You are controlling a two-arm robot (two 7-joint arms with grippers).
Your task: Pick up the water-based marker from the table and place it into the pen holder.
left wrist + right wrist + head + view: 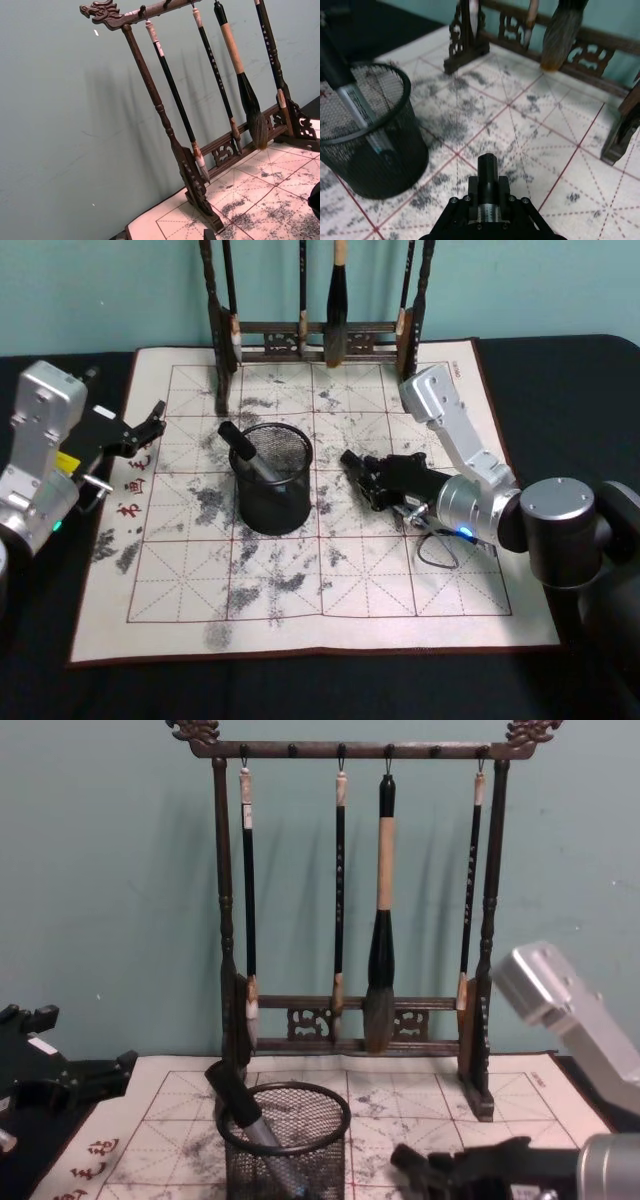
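The pen holder (272, 502) is a black mesh cup standing on the mat's left-centre, also seen in the right wrist view (375, 160) and chest view (290, 1140). One black marker with a silver label (245, 452) leans inside it, cap up (357, 107). My right gripper (362, 478) hovers low over the mat just right of the holder, shut on a second water-based marker (487, 172) whose black end points forward past the fingers. My left gripper (150, 425) rests open at the mat's left edge with nothing in it, and shows low on the left in the chest view (60, 1075).
A tall dark wooden brush rack (318, 338) with several hanging brushes (380, 920) stands along the mat's far edge against a teal wall. The ink-smudged gridded calligraphy mat (330, 580) lies on a black table. A thin black cable loop (437, 552) sits under my right wrist.
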